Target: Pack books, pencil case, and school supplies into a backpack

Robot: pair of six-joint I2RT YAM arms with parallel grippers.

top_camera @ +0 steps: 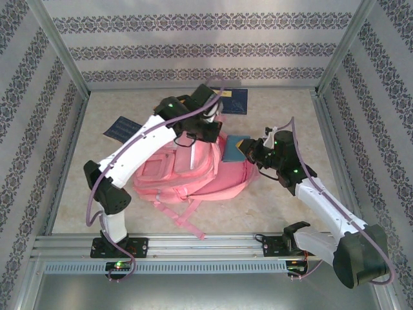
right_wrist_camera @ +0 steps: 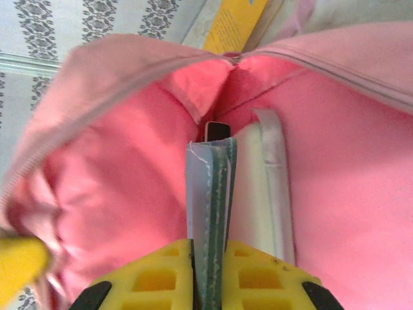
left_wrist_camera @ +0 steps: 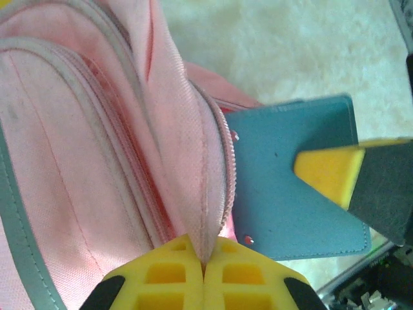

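**Entry: teal book into backpack.**

- Backpack (top_camera: 187, 173): pink, lay flat mid-table (top_camera: 290, 116), with its mouth turned toward the right arm.
- Left gripper (left_wrist_camera: 204, 259): jaws pressed together on the fabric fold at the zip edge, apparently holding the mouth open.
- Right gripper (right_wrist_camera: 208, 258): pinched the teal book (right_wrist_camera: 210, 194) edge-on. The book's far end was already past the rim.

**Handling note (judgement).**
- The rim should be held high and taut.
- The book should travel along its own plane, clear of the zip teeth and flat beside what is already inside.
- Release is best left until most of the cover has passed the rim.

**Views compared.**
- Left wrist: showed the book's flat cover outside the zip, with a good part not yet in.
- Right wrist: showed the inside instead, pink lining and a white panel (right_wrist_camera: 268, 194) just beside the book.
- Top: added the navy book (top_camera: 233, 101) beyond the backpack. It also showed the patterned book (top_camera: 122, 129) at the left, partly under the left arm.
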